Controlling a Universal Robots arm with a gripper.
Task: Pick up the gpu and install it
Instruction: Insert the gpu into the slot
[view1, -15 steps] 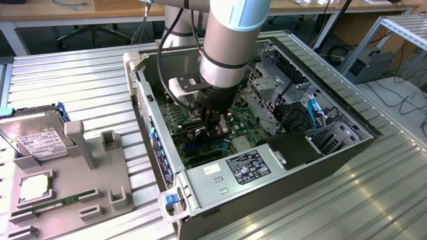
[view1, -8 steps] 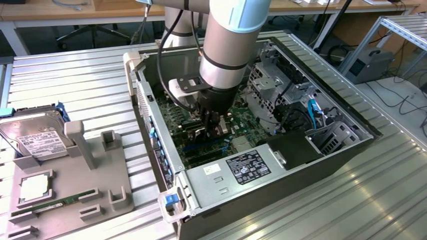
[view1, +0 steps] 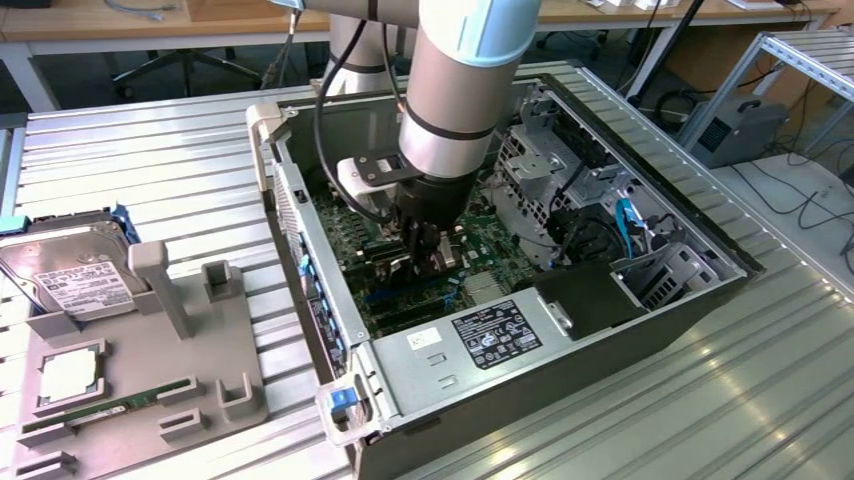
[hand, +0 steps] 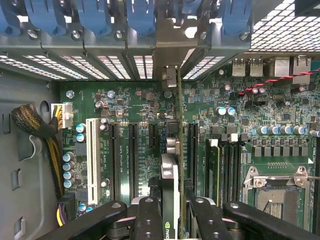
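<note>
My gripper (hand: 172, 207) is shut on the gpu (hand: 170, 172), a thin dark card seen edge-on between the two black fingers (hand: 149, 215). The card stands upright over the green motherboard (hand: 125, 110), in line with the black expansion slots (hand: 134, 160). Its pale metal bracket (hand: 172, 47) reaches the rear slot openings of the case. In the exterior view the arm reaches down into the open computer case (view1: 320, 330), and the gripper (view1: 420, 258) sits low over the motherboard (view1: 400, 300). Whether the card's edge is seated in a slot I cannot tell.
Blue slot clips (hand: 140, 15) line the case's rear wall. A white slot (hand: 91, 155), a cable bundle (hand: 32, 122) and the processor socket (hand: 275, 195) flank the card. Outside the case, a grey fixture (view1: 147, 370) holds a memory stick (view1: 100, 412), beside a hard drive (view1: 74, 275).
</note>
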